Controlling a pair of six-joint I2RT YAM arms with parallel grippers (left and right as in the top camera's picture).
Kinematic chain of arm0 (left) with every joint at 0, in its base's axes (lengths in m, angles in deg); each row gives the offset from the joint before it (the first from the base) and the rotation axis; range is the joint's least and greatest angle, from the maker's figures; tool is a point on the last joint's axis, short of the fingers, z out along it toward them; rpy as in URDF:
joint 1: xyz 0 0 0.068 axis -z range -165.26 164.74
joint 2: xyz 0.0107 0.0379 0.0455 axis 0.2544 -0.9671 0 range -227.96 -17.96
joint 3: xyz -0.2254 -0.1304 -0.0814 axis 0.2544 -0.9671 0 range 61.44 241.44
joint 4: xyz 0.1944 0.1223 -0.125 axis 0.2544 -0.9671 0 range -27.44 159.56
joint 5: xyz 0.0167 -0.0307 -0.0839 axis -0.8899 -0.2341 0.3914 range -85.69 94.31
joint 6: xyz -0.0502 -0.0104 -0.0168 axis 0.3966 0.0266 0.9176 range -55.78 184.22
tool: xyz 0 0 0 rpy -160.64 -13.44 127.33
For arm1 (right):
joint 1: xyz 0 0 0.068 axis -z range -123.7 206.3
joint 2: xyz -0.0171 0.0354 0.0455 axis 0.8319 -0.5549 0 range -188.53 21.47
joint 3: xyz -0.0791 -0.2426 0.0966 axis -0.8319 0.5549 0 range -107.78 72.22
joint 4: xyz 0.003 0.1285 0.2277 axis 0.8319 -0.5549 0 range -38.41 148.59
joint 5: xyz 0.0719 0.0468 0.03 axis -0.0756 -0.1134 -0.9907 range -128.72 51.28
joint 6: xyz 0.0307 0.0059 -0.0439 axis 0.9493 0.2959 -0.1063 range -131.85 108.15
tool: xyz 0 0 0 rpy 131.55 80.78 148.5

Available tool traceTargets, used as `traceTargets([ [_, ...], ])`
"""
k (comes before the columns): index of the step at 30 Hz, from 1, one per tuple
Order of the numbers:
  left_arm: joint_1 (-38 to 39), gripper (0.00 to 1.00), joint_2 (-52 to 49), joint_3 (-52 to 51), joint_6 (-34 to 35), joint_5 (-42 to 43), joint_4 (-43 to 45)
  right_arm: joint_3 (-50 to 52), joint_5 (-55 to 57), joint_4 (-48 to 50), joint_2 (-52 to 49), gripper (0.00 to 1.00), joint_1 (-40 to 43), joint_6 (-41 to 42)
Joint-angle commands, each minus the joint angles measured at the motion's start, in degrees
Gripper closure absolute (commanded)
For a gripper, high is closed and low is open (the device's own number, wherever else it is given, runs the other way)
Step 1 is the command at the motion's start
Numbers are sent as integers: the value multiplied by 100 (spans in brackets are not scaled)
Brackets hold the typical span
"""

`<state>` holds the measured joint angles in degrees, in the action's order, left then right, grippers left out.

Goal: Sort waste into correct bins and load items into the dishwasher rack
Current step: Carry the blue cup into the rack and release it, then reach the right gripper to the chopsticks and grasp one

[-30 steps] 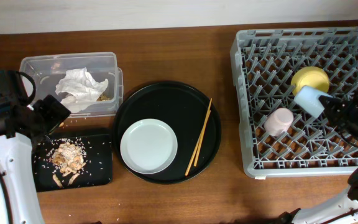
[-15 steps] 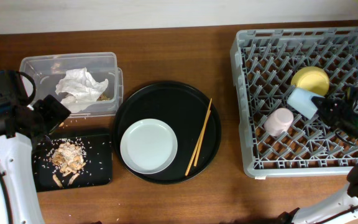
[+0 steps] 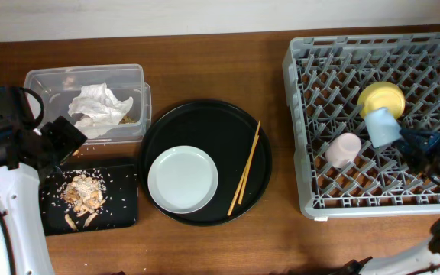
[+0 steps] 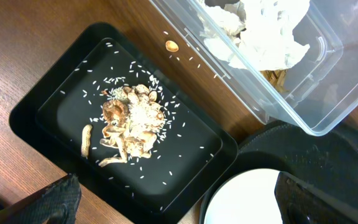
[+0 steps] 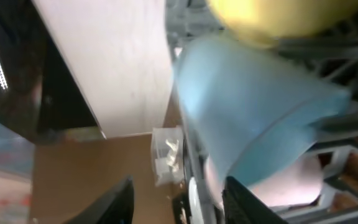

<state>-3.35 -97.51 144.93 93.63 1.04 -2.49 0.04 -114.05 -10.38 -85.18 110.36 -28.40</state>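
While the light-blue cup (image 3: 383,126) lies in the dishwasher rack (image 3: 291,84), the right gripper (image 5: 182,200) stands parted. Left gripper (image 4: 185,198) gapes wide, empty.

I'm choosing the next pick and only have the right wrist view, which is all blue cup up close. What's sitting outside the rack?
Observer: The grey plate lies on the round black tray, left of the rack.
Operator: And the chopsticks?
Observer: The chopsticks lie on that same tray, just right of the plate.
Operator: Is the left hand free?
Observer: Yes, the left hand is open and empty, above the shallow black tray that holds the food scraps.
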Motion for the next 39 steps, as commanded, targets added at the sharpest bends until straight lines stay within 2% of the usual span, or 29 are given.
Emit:
traceTargets([
  [1, -31, 1, 76, 46, -33, -20, -7, -295, 280, -254, 909, 48, -4, -13],
  [6, -31, 1, 76, 46, -33, -20, -7, -590, 1174, -87, 1934, 43, -4, 844],
  [10, -31, 1, 76, 46, -33, -20, -4, -601, 1427, 195, 2402, 44, -35, 1158],
  [12, -31, 1, 76, 46, -33, -20, -4, -601, 1545, 273, 2468, 49, -118, 1178],
  [14, -31, 1, 76, 46, -33, -20, -7, -601, 1952, 365, 2470, 62, -330, 1408],
  [19, -31, 1, 76, 46, -33, -20, -7, -601, 2061, 321, 2706, 64, -1285, 1211],
  [23, -31, 1, 76, 46, -33, -20, -4, -645, 2911, 321, 3152, 59, -2562, 1440],
  [27, -31, 1, 76, 46, -33, -20, -7, -957, 4513, 131, 3202, 61, -4260, 1912],
  [29, -31, 1, 76, 46, -33, -20, -7, -1394, 5637, -280, 2970, 60, -5425, 2533],
  [31, -31, 1, 76, 46, -33, -20, -7, -1891, 6365, -538, 2583, 55, -6553, 3034],
  [33, -31, 1, 76, 46, -33, -20, -4, -2170, 6710, -520, 2243, 37, -7283, 3322],
  [37, -31, 1, 76, 46, -33, -20, -7, -2232, 6789, -319, 1797, 25, -8028, 3471],
  [39, -31, 1, 76, 46, -33, -20, -7, -2208, 6828, -229, 1475, 25, -8282, 3724],
])
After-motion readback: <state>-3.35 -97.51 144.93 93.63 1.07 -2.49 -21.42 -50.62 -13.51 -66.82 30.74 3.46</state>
